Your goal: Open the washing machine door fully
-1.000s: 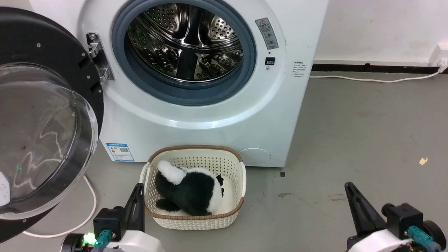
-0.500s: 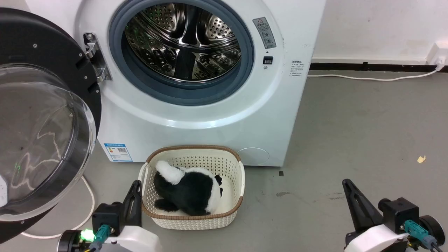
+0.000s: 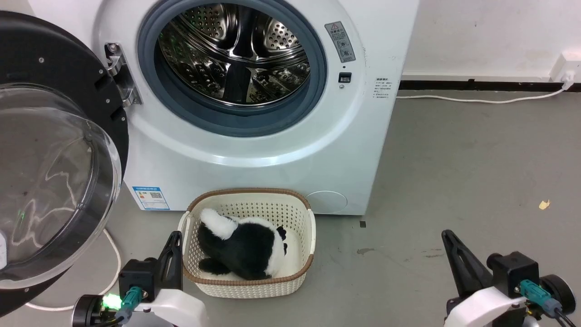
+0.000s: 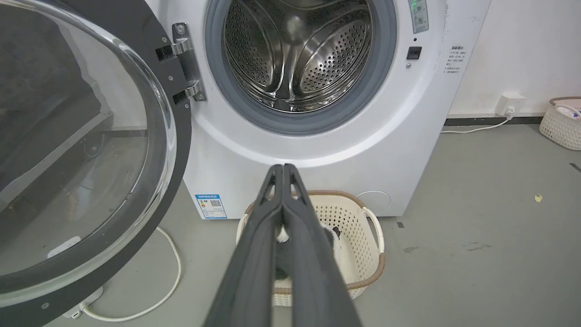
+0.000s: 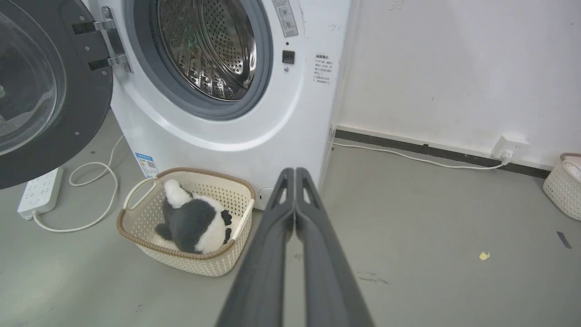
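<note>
The white washing machine [image 3: 254,150] fills the upper head view, its steel drum [image 3: 233,52] exposed inside the grey gasket. The washing machine door [image 3: 50,181], black with a bulging clear bowl, stands swung wide to the left on its hinge [image 3: 119,72]; it also shows in the left wrist view [image 4: 81,150] and right wrist view [image 5: 45,91]. My left gripper [image 3: 174,237] is low at the lower left, shut and holding nothing, beside the basket. My right gripper [image 3: 447,236] is at the lower right over bare floor, shut and apart from the machine.
A cream basket [image 3: 299,227] with a black-and-white plush toy [image 3: 240,247] sits on the floor before the machine. A white cable [image 3: 111,263] loops under the door to a power strip [image 5: 38,193]. Another basket [image 5: 563,188] stands by the right wall near a socket [image 5: 510,146].
The whole head view has shifted slightly up and left, so the camera moved. Both grippers sit a little higher and further left in the picture. The door keeps its wide-open angle.
</note>
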Motion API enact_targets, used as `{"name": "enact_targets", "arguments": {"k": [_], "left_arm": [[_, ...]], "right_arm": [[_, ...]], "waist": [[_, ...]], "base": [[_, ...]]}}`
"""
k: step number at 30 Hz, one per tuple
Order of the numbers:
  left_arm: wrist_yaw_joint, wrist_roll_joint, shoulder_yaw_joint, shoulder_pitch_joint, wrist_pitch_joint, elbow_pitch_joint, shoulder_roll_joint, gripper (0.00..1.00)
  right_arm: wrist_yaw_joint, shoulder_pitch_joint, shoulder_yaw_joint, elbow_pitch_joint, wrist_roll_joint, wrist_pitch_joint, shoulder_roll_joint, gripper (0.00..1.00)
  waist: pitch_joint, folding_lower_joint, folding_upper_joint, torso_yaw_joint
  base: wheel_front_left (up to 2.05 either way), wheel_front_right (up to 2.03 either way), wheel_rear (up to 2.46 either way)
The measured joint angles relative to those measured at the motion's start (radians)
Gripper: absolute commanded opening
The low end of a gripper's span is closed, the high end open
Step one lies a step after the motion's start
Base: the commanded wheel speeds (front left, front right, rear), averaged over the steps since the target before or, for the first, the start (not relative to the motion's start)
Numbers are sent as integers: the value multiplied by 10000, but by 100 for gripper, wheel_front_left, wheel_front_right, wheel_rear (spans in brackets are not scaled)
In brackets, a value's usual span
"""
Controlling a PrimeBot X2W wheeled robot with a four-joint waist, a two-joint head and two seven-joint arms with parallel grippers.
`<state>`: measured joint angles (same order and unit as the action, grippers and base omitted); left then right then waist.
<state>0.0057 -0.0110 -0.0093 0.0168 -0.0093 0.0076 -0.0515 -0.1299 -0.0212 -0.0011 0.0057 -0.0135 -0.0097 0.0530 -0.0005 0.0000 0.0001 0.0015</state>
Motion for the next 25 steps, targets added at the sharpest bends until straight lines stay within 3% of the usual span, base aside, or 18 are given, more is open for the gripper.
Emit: {"name": "enact_targets", "arguments": {"k": [25], "left_arm": [[-13, 21, 98, -13, 90, -36, 15, 0]], "right_arm": [[0, 96, 19, -17, 59, 90, 0, 0]], "waist": [[5, 0, 0, -16]], "base": [[0, 0, 0]]}}
